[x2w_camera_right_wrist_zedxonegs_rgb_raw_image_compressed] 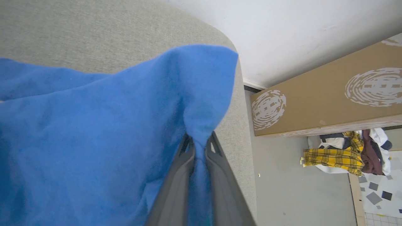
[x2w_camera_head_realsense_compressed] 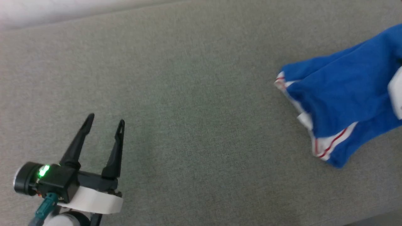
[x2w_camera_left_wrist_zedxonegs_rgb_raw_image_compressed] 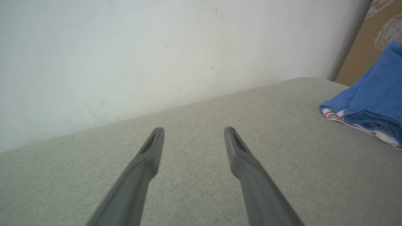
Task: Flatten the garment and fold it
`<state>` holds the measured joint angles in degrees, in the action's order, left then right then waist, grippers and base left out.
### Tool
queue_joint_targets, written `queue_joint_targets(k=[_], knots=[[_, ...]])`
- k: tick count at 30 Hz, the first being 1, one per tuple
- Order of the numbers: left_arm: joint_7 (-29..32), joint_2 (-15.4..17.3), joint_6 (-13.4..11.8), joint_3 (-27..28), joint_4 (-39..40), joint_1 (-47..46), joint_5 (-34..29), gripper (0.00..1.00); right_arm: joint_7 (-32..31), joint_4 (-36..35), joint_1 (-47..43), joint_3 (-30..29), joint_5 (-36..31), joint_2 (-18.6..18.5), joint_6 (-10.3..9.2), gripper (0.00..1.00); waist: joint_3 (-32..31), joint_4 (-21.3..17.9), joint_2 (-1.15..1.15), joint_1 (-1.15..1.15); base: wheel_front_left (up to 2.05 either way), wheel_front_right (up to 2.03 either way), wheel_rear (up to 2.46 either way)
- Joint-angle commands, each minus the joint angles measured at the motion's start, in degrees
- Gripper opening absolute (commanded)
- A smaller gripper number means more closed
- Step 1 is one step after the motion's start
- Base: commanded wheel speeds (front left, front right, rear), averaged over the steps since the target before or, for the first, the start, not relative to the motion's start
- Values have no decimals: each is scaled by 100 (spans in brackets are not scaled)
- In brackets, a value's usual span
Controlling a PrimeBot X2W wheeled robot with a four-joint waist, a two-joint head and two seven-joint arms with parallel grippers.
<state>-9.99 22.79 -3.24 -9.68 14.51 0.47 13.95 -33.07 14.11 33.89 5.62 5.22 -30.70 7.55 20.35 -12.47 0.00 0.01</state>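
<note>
The garment (x2w_camera_head_realsense_compressed: 339,94), a royal-blue jersey with white, red-striped sleeve edges, lies bunched at the right of the grey fabric surface (x2w_camera_head_realsense_compressed: 194,94). Part of it is lifted toward the right edge of the head view. In the right wrist view my right gripper (x2w_camera_right_wrist_zedxonegs_rgb_raw_image_compressed: 198,139) is shut on a pinched fold of the blue garment (x2w_camera_right_wrist_zedxonegs_rgb_raw_image_compressed: 94,131), which drapes away to the left. My left gripper (x2w_camera_head_realsense_compressed: 106,121) hovers open over bare surface at the lower left, far from the cloth. In the left wrist view its fingers (x2w_camera_left_wrist_zedxonegs_rgb_raw_image_compressed: 154,147) are spread with nothing between them, and the garment (x2w_camera_left_wrist_zedxonegs_rgb_raw_image_compressed: 373,103) sits at the right edge.
A white wall (x2w_camera_left_wrist_zedxonegs_rgb_raw_image_compressed: 157,47) rises behind the surface. Beyond the surface's rounded right end stands a brown cardboard box (x2w_camera_right_wrist_zedxonegs_rgb_raw_image_compressed: 326,100), with a heap of yellow plaid and white clothes (x2w_camera_right_wrist_zedxonegs_rgb_raw_image_compressed: 345,155) on the floor beside it.
</note>
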Motion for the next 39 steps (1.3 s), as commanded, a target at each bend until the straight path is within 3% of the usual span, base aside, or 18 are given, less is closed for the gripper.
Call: queue_joint_targets(k=[1,10,17,18,20,21,22,29,39], knots=[[28,52,5,22,51,-98,-44,100,54,21,111,-68,-63,-50,-6,0,376,-76,0,-1,0,0,0],[165,273,97,19,284,-464,-139,100,319,370,292,-779,-687,-168,-6,0,1097,-45,0,-1,0,0,0],[48,280,78,18,314,-650,-171,100,476,656,159,-1256,-995,136,-6,0,1302,38,0,-1,0,0,0],[22,283,75,20,317,-670,-179,100,501,689,155,-1305,-1045,172,-6,13,1326,49,0,-1,0,0,0],[-45,278,78,20,333,-706,-174,100,535,744,155,-1404,-1145,237,-6,47,1363,70,0,-1,0,0,0],[-81,278,79,25,344,-723,-174,100,545,766,157,-1446,-1192,259,-6,81,1376,79,0,-1,0,0,0],[-105,281,81,25,348,-734,-174,100,552,783,159,-1481,-1233,273,-6,100,1385,89,0,-1,0,0,0],[-309,160,47,77,305,-791,-55,100,592,783,150,-1702,-1456,349,-6,100,1299,151,0,-1,0,0,0],[-468,-242,-316,224,-7,-717,-60,100,894,572,-128,-1836,-1434,406,-6,100,627,319,0,-1,0,0,0]])
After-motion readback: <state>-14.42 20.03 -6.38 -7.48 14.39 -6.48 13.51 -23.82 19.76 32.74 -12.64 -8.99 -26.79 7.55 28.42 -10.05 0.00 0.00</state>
